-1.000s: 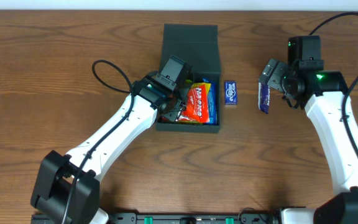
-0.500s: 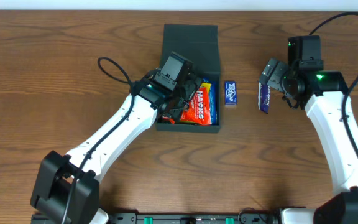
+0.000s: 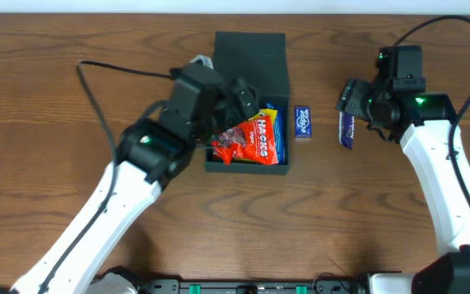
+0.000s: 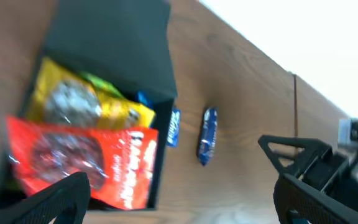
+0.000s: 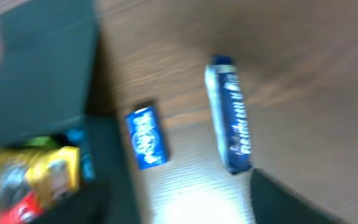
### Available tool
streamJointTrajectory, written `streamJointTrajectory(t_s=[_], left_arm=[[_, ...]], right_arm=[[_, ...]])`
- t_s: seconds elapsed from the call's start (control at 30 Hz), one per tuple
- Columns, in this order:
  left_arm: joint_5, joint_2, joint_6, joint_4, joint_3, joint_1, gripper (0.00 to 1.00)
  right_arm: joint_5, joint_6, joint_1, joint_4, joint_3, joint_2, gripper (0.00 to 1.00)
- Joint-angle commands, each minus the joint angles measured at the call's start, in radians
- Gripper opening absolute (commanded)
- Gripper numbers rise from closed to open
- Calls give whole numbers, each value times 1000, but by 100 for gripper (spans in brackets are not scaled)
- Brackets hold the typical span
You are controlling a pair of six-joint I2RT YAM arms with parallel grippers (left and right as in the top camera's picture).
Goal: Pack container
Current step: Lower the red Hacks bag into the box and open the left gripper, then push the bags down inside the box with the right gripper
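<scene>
Lettering reading "HACKS" is seen on the red foil packet [image 3: 255, 140] lying in the dark teal-black matte rectangular container [image 3: 247, 169], set open at the middle of the brown wooden surface [image 3: 55, 65]. Above it the left tool [image 4: 171, 160] is spread and empty; whether the right tool [image 3: 351, 96] is spread or clenched cannot be told (its view is blurred).

Packets [image 3: 251, 140] in container [image 3: 247, 169]; small packet [image 3: 302, 122] just R of it; bar [image 3: 347, 131] further R.
</scene>
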Motion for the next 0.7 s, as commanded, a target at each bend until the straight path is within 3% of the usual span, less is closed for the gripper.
streamJointTrajectory(t_s=[0.0,0.13,0.3,0.67], left_arm=[[-76,-74,236,-43,15,60,95],[-137,-159,251,-122,15,162,95],[-139,-235,307,-208,15,262,95],[-139,-263,323,-307,15,270,95]], right_arm=[[-268,-156,25,21,17,-6,5],[-395,-214,78,42,16,-6,1],[-410,-268,212,92,16,7,1],[-407,-305,395,155,16,258,1]])
